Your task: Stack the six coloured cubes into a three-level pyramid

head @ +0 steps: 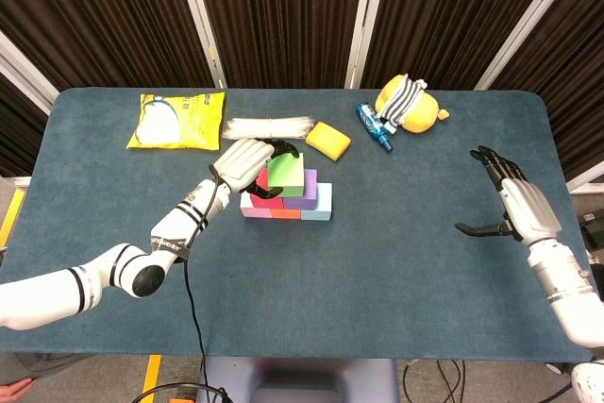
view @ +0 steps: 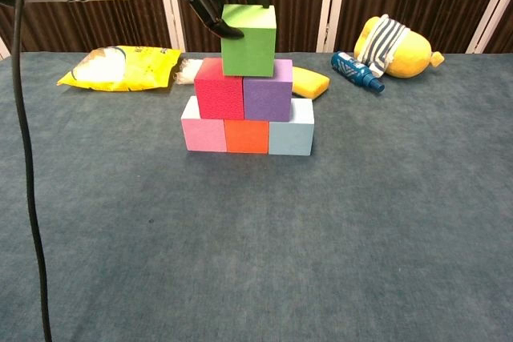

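Progress: five of the six cubes are placed. The base row on the tabletop (view: 385, 230) consists of the pink cube (view: 203, 134), the orange cube (view: 246, 136) and the light blue cube (view: 291, 137), set side by side and touching. The second level consists of the red cube (view: 219, 89) and the purple cube (view: 268, 90), also touching, resting on the base row. The structure stands a little toward the far edge of the tabletop, slightly toward its left edge.

The sixth piece, the green cube (view: 248, 40), sits over the seam between the red cube and the purple cube. In the chest view its underside appears to meet their top faces; full contact cannot be confirmed. It appears roughly level and centred.

Remaining work, as judged: release the green cube and withdraw without disturbing the stack.

Left robot hand (head: 247, 162): positioned above the stack from the left side, grasping the green cube with thumb on its near face and fingers on its far face. The forearm extends back toward the near left corner of the tabletop.

Right robot hand (head: 516, 202): released, fingers spread, holding nothing, raised near the right edge of the tabletop, well apart from the stack.
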{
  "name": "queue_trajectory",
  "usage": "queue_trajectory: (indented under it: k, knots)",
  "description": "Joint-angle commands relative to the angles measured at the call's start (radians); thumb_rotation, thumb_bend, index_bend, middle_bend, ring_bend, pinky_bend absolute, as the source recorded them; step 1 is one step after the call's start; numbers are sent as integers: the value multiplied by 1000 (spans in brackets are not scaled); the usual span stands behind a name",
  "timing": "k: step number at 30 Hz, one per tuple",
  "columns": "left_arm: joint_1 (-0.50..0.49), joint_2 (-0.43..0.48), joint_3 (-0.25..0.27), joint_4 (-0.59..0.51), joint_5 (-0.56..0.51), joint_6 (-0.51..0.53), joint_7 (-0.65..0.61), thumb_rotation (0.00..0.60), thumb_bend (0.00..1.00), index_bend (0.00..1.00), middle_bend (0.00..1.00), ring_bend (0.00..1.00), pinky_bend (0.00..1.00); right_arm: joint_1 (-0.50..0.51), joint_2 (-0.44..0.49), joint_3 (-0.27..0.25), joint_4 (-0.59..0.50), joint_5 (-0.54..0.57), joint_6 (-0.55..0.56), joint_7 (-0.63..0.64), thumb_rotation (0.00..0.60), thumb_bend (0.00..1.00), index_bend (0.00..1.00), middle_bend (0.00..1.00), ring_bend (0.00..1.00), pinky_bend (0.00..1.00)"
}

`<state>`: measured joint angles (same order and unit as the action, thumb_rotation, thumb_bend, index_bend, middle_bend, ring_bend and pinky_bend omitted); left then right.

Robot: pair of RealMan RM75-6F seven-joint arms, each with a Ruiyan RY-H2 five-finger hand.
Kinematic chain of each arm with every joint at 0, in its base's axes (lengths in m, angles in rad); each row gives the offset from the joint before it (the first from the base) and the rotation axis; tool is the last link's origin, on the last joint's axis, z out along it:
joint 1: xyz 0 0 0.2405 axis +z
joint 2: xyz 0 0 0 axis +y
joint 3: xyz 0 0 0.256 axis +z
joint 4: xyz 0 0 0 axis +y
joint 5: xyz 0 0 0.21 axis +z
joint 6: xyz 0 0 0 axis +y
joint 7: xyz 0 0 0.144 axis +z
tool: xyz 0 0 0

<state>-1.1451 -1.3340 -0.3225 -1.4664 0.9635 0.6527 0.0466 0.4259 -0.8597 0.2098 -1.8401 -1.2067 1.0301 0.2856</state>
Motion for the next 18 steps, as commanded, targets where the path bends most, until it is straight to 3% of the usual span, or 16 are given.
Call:
queue_trajectory:
  k: [1,18]
  knots:
    - [-4,2,2,3,-5,-6,-2,600,330,274,357,290,315,1,-2,2,3,0,-2,1,600,192,118,96,0,90]
    - [-6,13,11,16,-5,-27,-44,600,329,261,348,282,301,5,-6,10,7,11,-11,-9,600,192,117,96,0,90]
